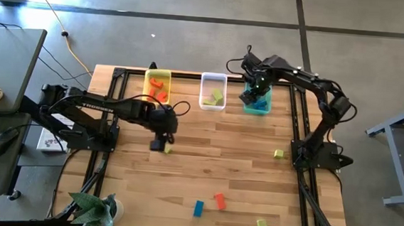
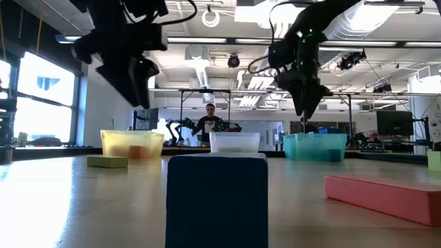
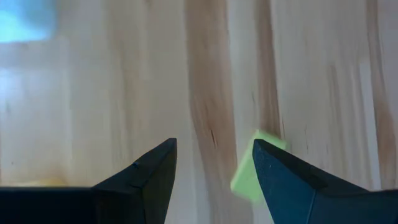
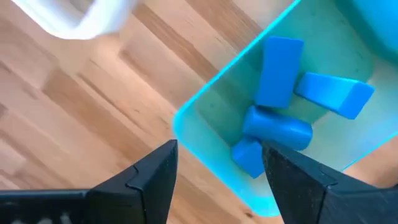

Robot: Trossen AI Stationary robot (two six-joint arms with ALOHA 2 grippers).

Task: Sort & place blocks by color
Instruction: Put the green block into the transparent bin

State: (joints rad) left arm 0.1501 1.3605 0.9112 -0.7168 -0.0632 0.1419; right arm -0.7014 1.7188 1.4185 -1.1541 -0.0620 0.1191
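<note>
My left gripper (image 1: 158,144) (image 3: 214,144) hangs open above the table's left middle. A yellow-green block (image 3: 249,177) (image 1: 168,149) lies flat on the wood below it, partly behind one finger in the left wrist view. My right gripper (image 1: 251,96) (image 4: 220,146) is open over the near corner of the teal bin (image 4: 205,99), which holds several blue blocks (image 4: 277,127). Loose on the table are a blue block (image 1: 198,208), a red-orange block (image 1: 219,200) and three yellow-green blocks (image 1: 278,154) (image 1: 261,223).
Three bins stand in a row at the far edge: yellow (image 1: 157,86) with red-orange blocks, clear (image 1: 213,91) with yellow-green ones, and teal (image 1: 257,104). A potted plant (image 1: 92,208) sits at the near left corner. A person (image 2: 209,122) stands far behind the table.
</note>
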